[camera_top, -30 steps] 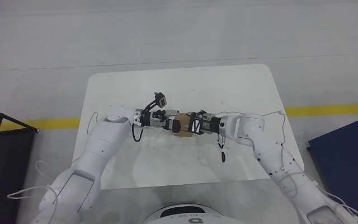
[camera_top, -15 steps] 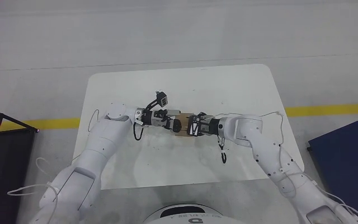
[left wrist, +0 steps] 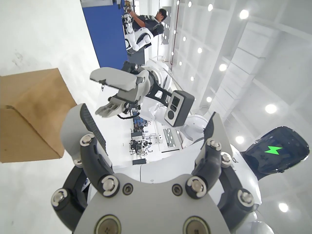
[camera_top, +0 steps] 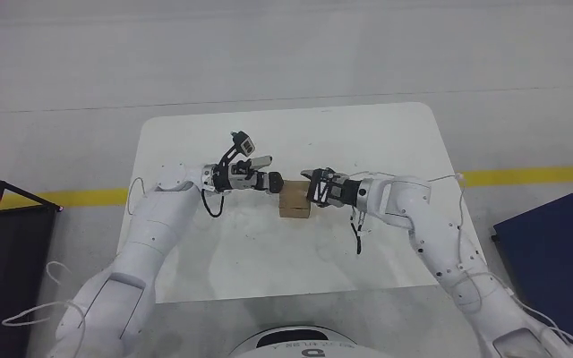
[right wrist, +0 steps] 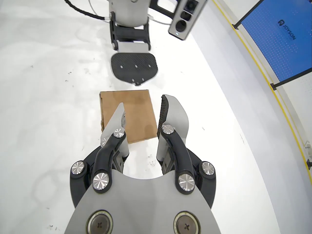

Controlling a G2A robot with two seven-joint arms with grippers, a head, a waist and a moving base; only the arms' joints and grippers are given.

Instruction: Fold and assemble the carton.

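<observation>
Now | carton (right wrist: pixel 128 115) top flat | left pincer (left wrist: pixel 148 116), right pincer (right wrist: pixel 141 101) spread

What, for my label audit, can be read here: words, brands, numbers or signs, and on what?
Carton: no print on the faces shown.
Blue panel: a small white logo with one brand word beside it; left unquoted.
White panel next to it: the same brand word.
Dark display: a green lightning-bolt sign.

In the left wrist view you see the carton (left wrist: pixel 26 113) only partly, because the picture's edge cuts it off. In the right wrist view one finger (right wrist: pixel 113 125) of the right gripper (right wrist: pixel 143 100) covers part of it. In the top view it is too small to tell whether it is folded shut.
</observation>
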